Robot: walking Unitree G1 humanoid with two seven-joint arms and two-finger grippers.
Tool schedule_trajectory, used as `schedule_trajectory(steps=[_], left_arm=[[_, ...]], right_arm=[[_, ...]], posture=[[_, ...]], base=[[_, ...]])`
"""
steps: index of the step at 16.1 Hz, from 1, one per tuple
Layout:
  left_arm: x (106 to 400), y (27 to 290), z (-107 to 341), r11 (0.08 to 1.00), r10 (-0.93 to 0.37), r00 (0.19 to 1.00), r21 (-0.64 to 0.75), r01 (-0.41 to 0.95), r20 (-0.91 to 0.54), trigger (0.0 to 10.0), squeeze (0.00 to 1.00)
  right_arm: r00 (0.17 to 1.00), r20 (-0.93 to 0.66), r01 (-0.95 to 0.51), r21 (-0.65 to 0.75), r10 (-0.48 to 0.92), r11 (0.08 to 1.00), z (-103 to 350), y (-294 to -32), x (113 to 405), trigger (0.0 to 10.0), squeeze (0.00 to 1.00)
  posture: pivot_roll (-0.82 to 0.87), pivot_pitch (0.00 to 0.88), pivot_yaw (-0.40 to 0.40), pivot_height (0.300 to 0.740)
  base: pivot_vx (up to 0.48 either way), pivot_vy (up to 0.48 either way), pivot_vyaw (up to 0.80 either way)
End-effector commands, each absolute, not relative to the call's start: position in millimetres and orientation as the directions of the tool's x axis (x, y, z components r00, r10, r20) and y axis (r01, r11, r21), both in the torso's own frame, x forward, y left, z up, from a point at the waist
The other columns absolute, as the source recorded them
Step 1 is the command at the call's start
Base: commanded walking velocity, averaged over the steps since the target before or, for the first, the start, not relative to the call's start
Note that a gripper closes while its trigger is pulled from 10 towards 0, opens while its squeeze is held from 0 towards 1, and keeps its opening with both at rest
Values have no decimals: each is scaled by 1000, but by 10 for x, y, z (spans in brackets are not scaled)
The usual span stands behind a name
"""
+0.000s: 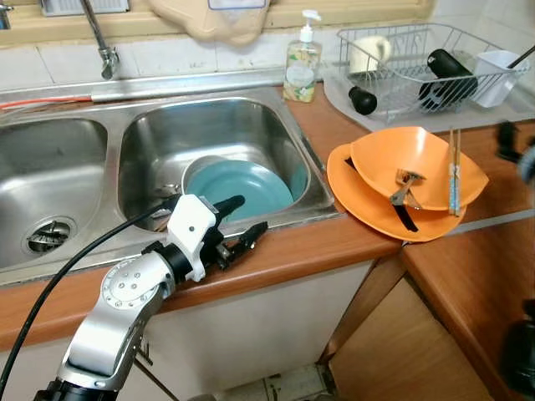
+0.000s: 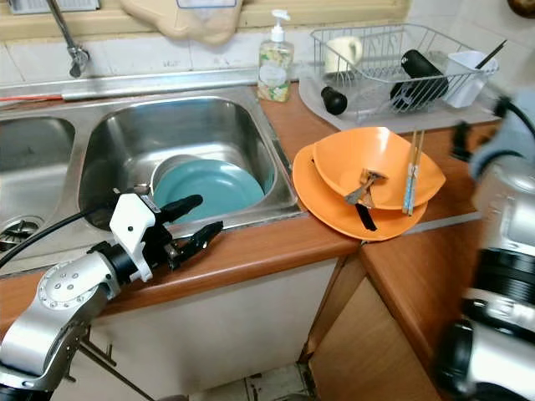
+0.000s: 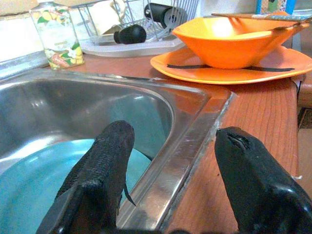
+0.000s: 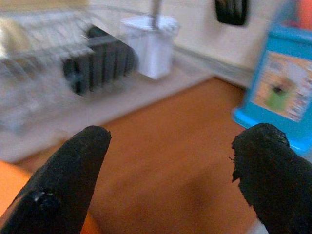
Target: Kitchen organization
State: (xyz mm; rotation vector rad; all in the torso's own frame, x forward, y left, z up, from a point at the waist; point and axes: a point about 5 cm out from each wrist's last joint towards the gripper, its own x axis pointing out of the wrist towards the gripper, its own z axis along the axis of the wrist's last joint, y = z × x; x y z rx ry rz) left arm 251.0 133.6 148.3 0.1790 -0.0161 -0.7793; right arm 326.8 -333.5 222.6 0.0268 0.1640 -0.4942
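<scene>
So the left gripper was parked right at the front rim of the right-hand sink basin, fingers spread apart with nothing between them. One finger hung over the inside of the basin, the other sat over the wooden counter, so the steel rim ran between the two. It wasn't touching anything as far as I could tell.

Down in that basin lay a teal plate, resting on another round dish toward the front right corner.

On the counter just right of the sink sat an orange plate with an orange bowl stacked on top of it. A pair of chopsticks lay across the bowl's right side, and there was a small utensil inside it, couldn't tell exactly what kind. A black strip lay on the plate, poking out from under the bowl.

At the back edge of the counter stood a soap dispenser, just behind the sink's back right corner. Next to it, in the back right corner of the counter, was a wire dish rack on a tray, holding a cream mug, a black bottle on its side and a white cup.

The right gripper was up over the bare counter near the dish rack, blurry, fingers wide apart and empty. A blue box stood close by it.
</scene>
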Motion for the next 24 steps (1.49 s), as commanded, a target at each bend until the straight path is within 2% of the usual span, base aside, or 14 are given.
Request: schedule_trajectory(steps=[1, 5, 11, 24], left_arm=[[2486, 1313, 1497, 689, -706, 706, 175, 703, -57, 10000, 0], [2476, 1305, 1485, 688, -708, 704, 170, 706, -59, 10000, 0], [2464, 1294, 1474, 681, -714, 697, 167, 713, -62, 10000, 0], [2471, 1272, 1492, 671, -723, 688, 175, 720, -61, 10000, 0]], right_arm=[[851, -187, 496, -25, -491, 868, 2154, -3397, 3238, 10000, 0], [809, -285, 503, -117, -514, 856, 1810, -3527, 3120, 10000, 0], [830, -380, 376, -160, -409, 913, 1525, -3320, 3140, 10000, 0], [858, -430, 314, 1, -283, 949, 1404, -2793, 3129, 10000, 0]], posture=[[-29, 0, -10, 740], [-33, 0, -10, 740], [-31, 0, -11, 740], [-21, 0, -1, 740]], base=[[0, 0, 0], [0, 0, 0], [0, 0, 0], [0, 0, 0]])
